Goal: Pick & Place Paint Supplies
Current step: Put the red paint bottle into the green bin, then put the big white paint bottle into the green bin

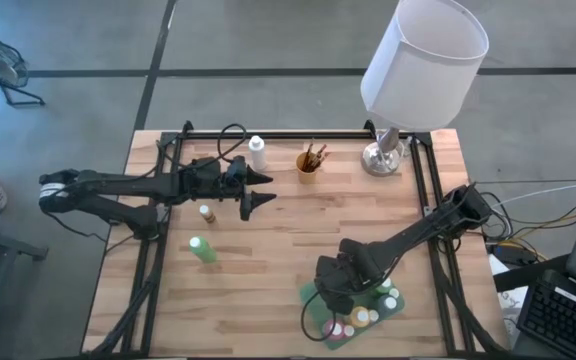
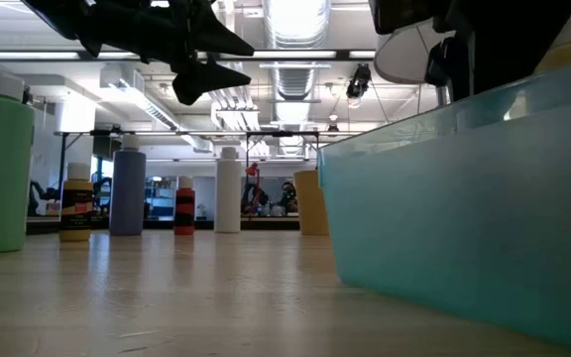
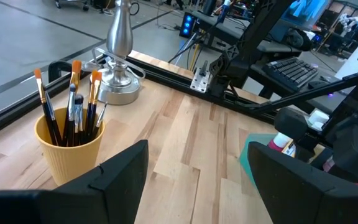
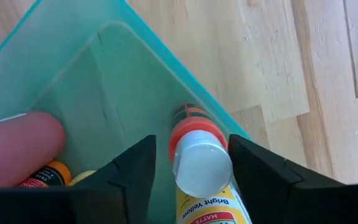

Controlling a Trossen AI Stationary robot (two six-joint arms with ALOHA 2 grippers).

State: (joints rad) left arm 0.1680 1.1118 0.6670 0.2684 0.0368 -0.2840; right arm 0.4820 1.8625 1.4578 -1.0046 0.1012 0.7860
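Observation:
My right gripper points down into a teal bin at the table's near right. Its fingers stand open on either side of an orange-red paint bottle with a white cap and a black label. A pink bottle and other bottles lie in the bin. My left gripper hovers open and level above the table's far left half and holds nothing. A green bottle, a small yellow bottle and a white bottle stand upright on the table. A yellow cup of brushes stands there too. My right gripper's fingers flank the orange-red bottle's white cap from above, pointing down. A narrow gap shows beside one finger. Whether the other finger touches the cap, I cannot tell. The bottle's lower part is inside the bin, out of view.
A white-shaded lamp with a silver base stands at the far right corner. Black rails run along the table's left, far and right edges. In the low view more bottles stand in a row toward the far side. Bare wood lies mid-table.

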